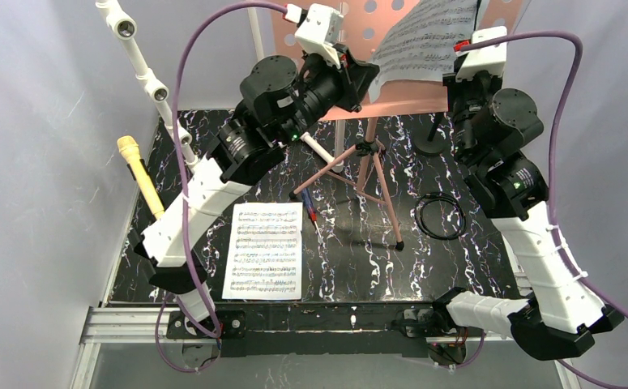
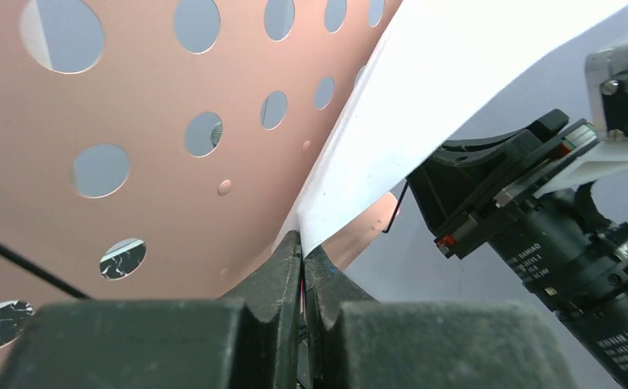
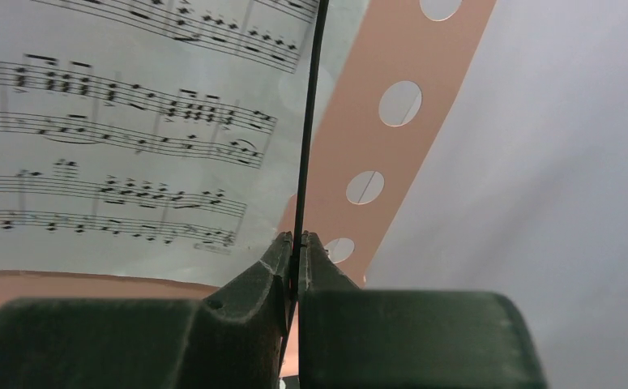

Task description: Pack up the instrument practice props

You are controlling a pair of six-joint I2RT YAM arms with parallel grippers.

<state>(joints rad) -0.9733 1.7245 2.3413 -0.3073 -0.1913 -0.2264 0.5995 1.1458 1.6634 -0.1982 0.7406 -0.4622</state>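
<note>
music board point(image 2: 164, 219): matt pink | sheet-music page point(image 3: 132, 121): paper | table point(image 1: 424, 259): glossy marbled

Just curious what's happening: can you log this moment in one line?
left gripper: shut on sheet-music page | right gripper: shut on thin black wire | pink board: upright

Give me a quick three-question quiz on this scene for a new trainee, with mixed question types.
1. True or false: a loose sheet lies flat on the table.
2. What does the right gripper pinch? A thin black wire; B yellow microphone; C pen.
3. Fill in: the left gripper is shut on the edge of the white ____ resting on the pink board.
Key: 1 true; 2 A; 3 page.
</note>
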